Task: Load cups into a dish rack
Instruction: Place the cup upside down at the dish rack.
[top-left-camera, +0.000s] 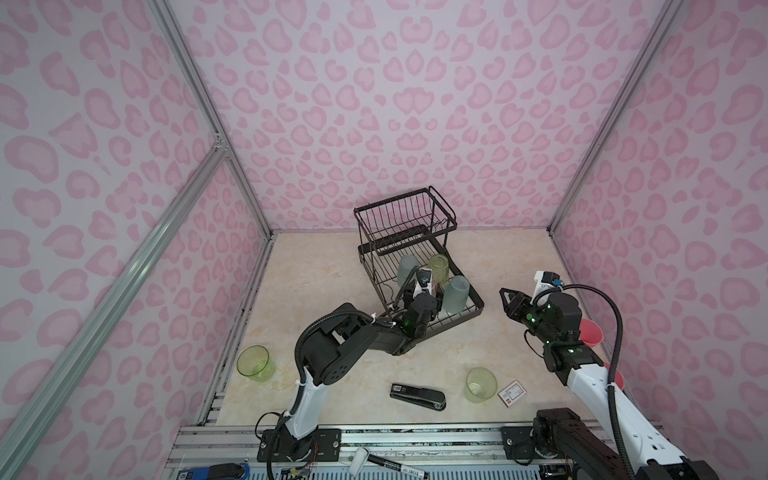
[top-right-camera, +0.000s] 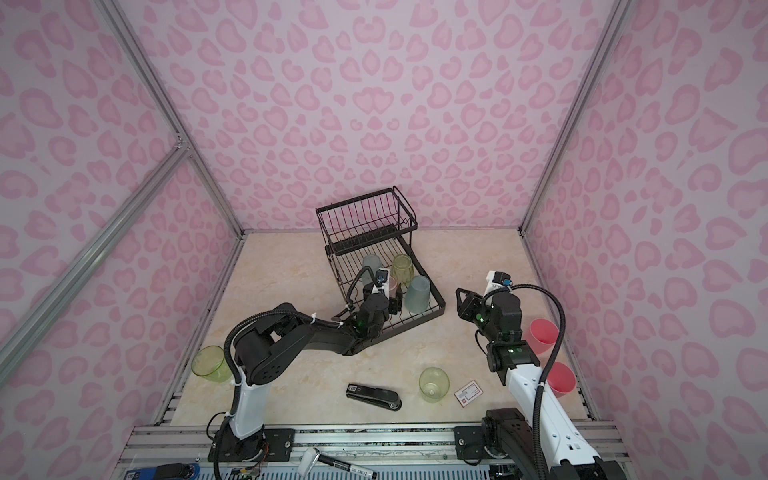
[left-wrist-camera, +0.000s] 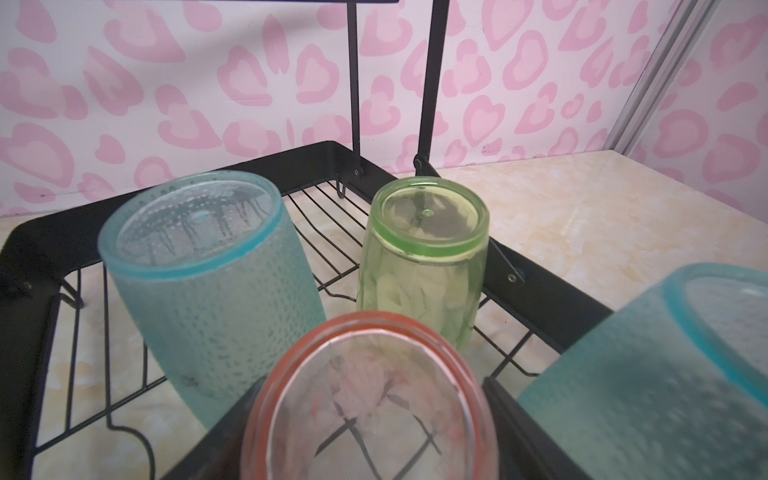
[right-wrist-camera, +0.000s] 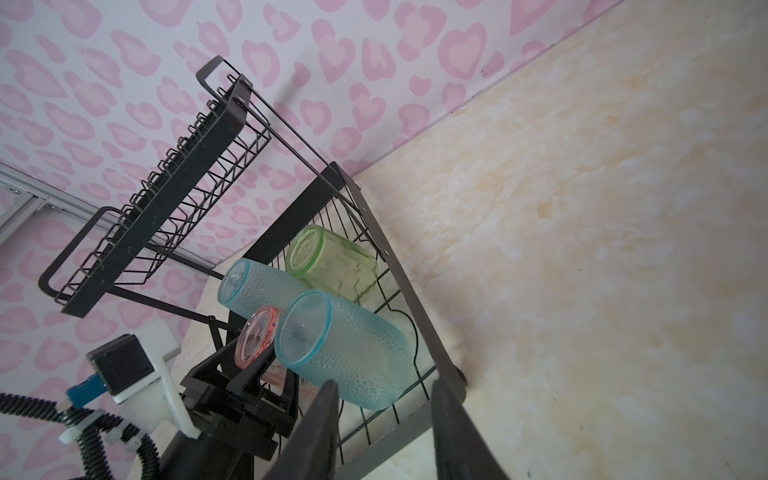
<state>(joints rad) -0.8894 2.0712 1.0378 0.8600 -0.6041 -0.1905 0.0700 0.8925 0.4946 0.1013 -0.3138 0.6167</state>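
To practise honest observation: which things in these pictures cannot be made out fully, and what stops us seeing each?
- clear pink cup: rim cut off by the left wrist picture's edge; the left gripper mostly covers it in both top views.
- opaque pink cups: partly behind the right arm in both top views.
- white card: print too small in both top views.
- teal cup: blurred, cut off in the left wrist view.

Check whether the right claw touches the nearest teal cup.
Apart. In a top view, bare table separates the right claw from that teal cup.
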